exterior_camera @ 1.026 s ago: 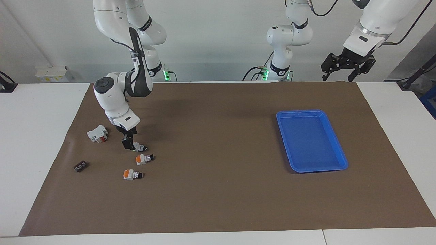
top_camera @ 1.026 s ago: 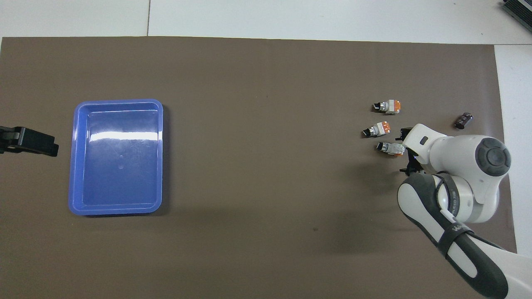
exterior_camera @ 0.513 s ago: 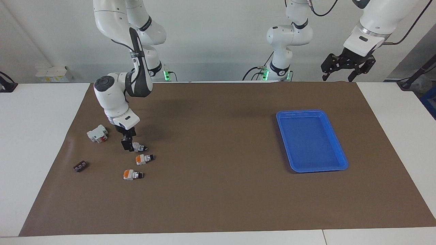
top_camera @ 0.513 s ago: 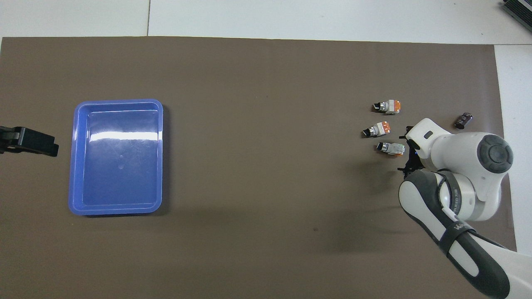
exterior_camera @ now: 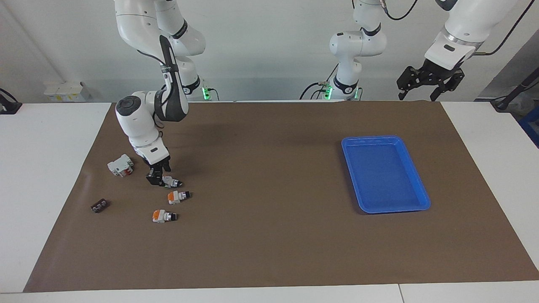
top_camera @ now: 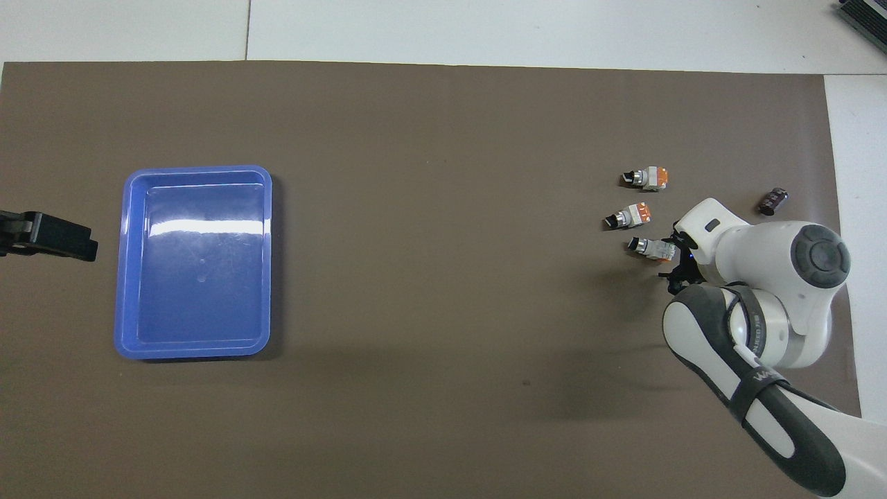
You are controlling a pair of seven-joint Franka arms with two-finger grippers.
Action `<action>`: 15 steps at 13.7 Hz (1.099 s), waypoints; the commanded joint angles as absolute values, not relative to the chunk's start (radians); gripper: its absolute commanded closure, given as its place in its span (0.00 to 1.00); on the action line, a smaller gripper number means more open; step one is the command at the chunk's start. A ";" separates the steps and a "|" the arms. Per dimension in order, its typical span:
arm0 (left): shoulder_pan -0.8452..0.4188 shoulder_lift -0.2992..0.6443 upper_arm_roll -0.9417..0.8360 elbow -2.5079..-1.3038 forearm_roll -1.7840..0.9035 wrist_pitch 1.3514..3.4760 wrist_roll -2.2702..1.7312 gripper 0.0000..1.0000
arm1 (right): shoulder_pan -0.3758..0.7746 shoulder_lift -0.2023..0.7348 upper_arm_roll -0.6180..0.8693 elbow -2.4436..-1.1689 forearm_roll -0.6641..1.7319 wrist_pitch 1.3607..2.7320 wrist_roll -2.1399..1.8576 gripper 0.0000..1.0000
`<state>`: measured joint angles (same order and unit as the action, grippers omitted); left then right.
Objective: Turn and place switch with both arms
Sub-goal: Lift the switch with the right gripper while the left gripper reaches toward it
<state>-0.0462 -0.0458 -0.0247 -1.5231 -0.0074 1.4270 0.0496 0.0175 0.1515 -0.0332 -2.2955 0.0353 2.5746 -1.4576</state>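
The switch (exterior_camera: pixel 172 182) lies on the brown mat at the right arm's end, its white body, silver collar and black knob tip (top_camera: pixel 634 244) showing. My right gripper (exterior_camera: pixel 158 179) is down at the mat and closing on the switch's body end (top_camera: pixel 658 248); the gripper hides the switch's coloured end. My left gripper (exterior_camera: pixel 417 97) waits high and open over the mat's edge beside the tray, at the left arm's end, holding nothing. In the overhead view only its black tip (top_camera: pixel 52 236) shows beside the tray.
Two orange-ended switches (exterior_camera: pixel 178 196) (exterior_camera: pixel 164 216) lie just farther from the robots than the one being gripped. A white block with a red part (exterior_camera: pixel 121 165) and a small black piece (exterior_camera: pixel 100 205) sit nearby. A blue tray (exterior_camera: pixel 385 138) stands toward the left arm's end.
The right gripper is closing its fingers on the switch's body end and has tilted a little. The switch has hardly shifted. The left arm held still.
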 commanded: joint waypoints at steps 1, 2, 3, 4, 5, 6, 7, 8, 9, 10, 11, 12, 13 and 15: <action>-0.049 -0.072 -0.017 -1.549 -0.017 1.422 0.048 0.00 | 0.018 0.144 -0.025 -2.290 0.011 2.512 -1.513 1.00; -0.049 -0.072 -0.017 -1.549 -0.017 1.422 0.048 0.00 | 0.035 0.137 -0.022 -2.274 0.000 2.470 -1.625 1.00; -0.049 -0.072 -0.017 -1.549 -0.017 1.422 0.048 0.00 | 0.050 0.137 -0.021 -2.241 0.002 2.427 -1.649 1.00; -0.049 -0.072 -0.017 -1.549 -0.017 1.422 0.048 0.00 | 0.052 0.135 -0.017 -2.226 0.008 2.378 -1.651 1.00; -0.049 -0.072 -0.017 -1.549 -0.017 1.422 0.048 0.00 | 0.054 0.120 -0.014 -2.214 0.020 2.356 -1.655 1.00; -0.049 -0.072 -0.017 -1.549 -0.017 1.422 0.048 0.00 | 0.055 0.094 -0.005 -2.206 0.038 2.314 -1.658 1.00; -0.049 -0.072 -0.017 -1.549 -0.017 1.422 0.048 0.00 | 0.055 0.075 0.021 -2.179 0.092 2.245 -1.660 1.00; -0.049 -0.072 -0.017 -1.549 -0.017 1.422 0.048 0.00 | 0.055 0.060 0.034 -2.149 0.174 2.171 -1.664 1.00; -0.049 -0.072 -0.017 -1.549 -0.017 1.422 0.048 0.00 | 0.057 0.042 0.053 -2.117 0.260 2.102 -1.675 1.00; -0.049 -0.072 -0.017 -1.549 -0.017 1.422 0.048 0.00 | 0.057 0.029 0.076 -2.096 0.323 2.054 -1.683 1.00; -0.049 -0.072 -0.017 -1.549 -0.017 1.416 0.048 0.00 | 0.057 0.025 0.096 -2.088 0.375 2.030 -1.683 1.00; -0.051 -0.080 -0.018 -1.554 -0.017 1.392 0.048 0.00 | 0.057 0.014 0.125 -2.082 0.450 2.023 -1.681 1.00; -0.052 -0.083 -0.018 -1.557 -0.017 1.378 0.048 0.00 | 0.057 0.008 0.161 -2.077 0.516 2.026 -1.680 1.00; -0.054 -0.094 -0.020 -1.569 -0.017 1.339 0.049 0.00 | 0.057 -0.003 0.234 -2.072 0.619 2.026 -1.680 1.00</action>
<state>-0.0463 -0.0534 -0.0251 -1.5253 -0.0074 1.3686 0.0496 0.0669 0.0067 0.1779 -2.0783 0.5338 2.0398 -1.6571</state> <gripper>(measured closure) 0.000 0.665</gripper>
